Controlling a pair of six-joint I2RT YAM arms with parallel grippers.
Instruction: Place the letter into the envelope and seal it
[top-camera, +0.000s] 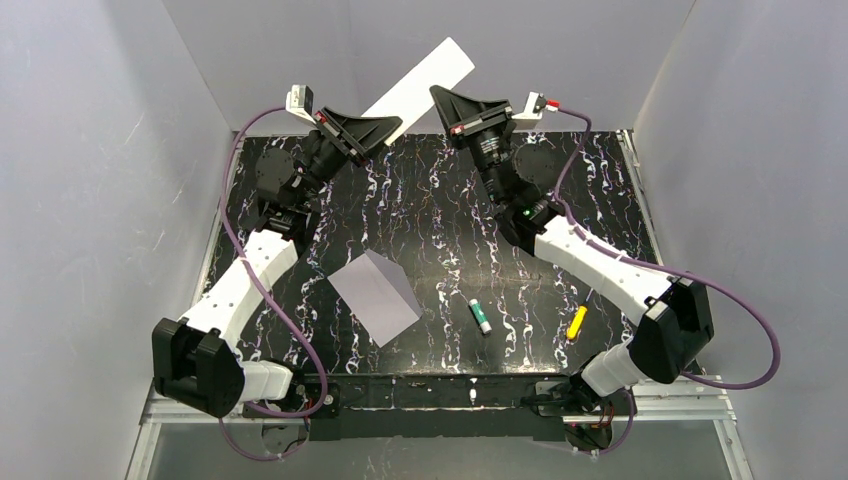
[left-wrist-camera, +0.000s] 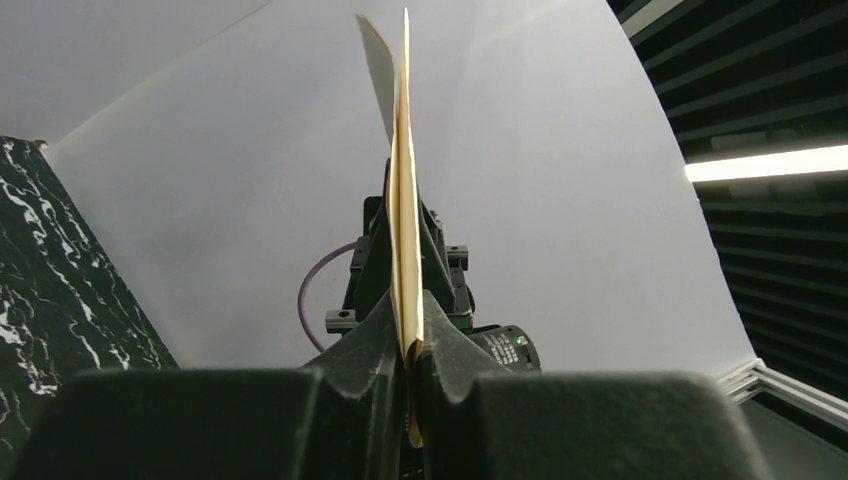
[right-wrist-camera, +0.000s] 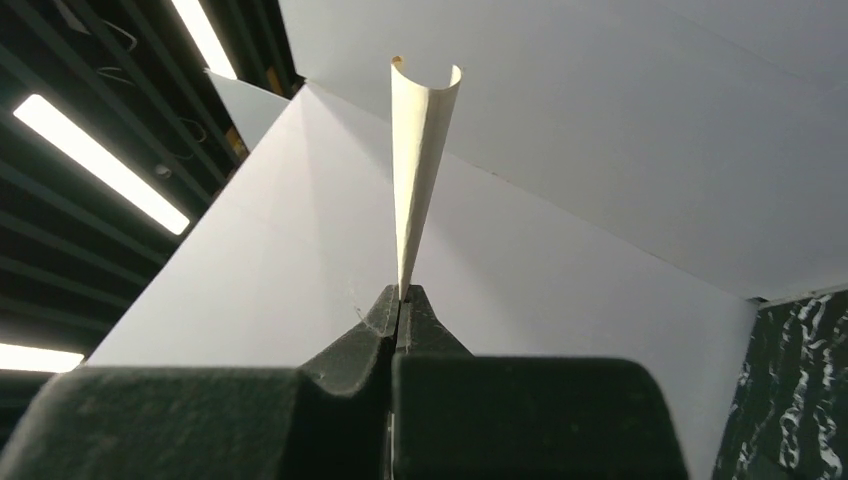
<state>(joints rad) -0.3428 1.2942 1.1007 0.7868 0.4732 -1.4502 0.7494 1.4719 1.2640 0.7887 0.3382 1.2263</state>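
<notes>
The letter (top-camera: 425, 80) is folded and held in the air at the back, showing its white back from above. In the left wrist view its tan edge (left-wrist-camera: 402, 180) rises straight out of my left gripper (left-wrist-camera: 410, 345), which is shut on the lower end. My right gripper (right-wrist-camera: 400, 293) is shut on the same sheet, whose curled edge (right-wrist-camera: 418, 150) stands above the jaws. From above, the left gripper (top-camera: 397, 126) and right gripper (top-camera: 437, 94) face each other across the sheet. The pale lavender envelope (top-camera: 375, 296) lies flat on the table, near the front and left of centre.
A green and white stick (top-camera: 480, 316) and a small yellow object (top-camera: 577, 322) lie on the black marbled table (top-camera: 440, 220), right of the envelope. Pale walls close in the left, back and right sides.
</notes>
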